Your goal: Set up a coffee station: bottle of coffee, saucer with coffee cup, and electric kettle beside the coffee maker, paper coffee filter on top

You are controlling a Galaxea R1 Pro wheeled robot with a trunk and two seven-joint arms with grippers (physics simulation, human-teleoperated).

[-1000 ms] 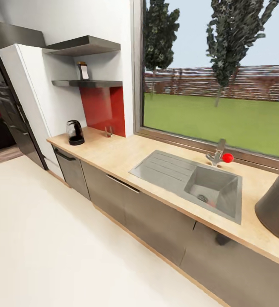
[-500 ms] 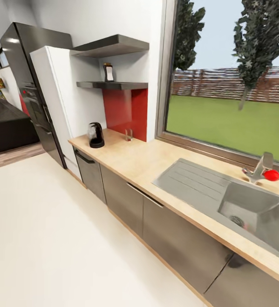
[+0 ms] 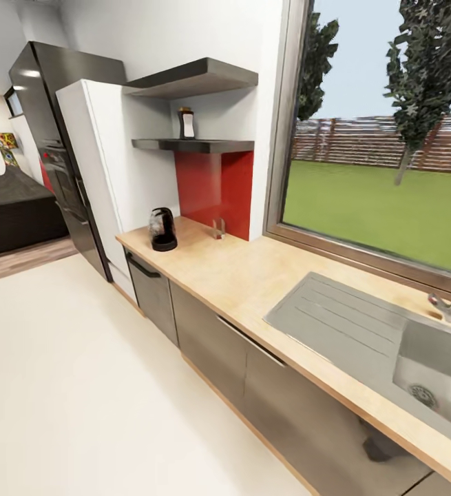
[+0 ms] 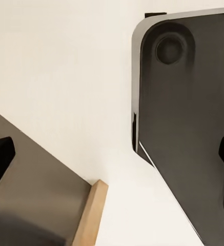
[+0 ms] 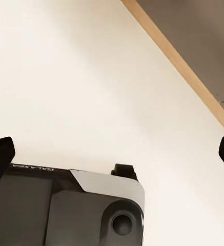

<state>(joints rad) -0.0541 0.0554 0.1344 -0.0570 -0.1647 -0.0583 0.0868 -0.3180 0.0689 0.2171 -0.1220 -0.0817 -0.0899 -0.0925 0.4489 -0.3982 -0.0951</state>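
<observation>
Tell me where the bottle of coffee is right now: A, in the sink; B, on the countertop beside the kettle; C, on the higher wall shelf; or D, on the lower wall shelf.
D: the bottle of coffee stands on the kitchen shelf, the lower of the two, well above the electric kettle on the kitchen countertop.

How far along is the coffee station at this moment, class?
Done: the electric kettle stands on the kitchen countertop. In hand: nothing; both grippers hang open over the floor. Left: the bottle of coffee still sits on the kitchen shelf, so it needs moving to the counter.
</observation>
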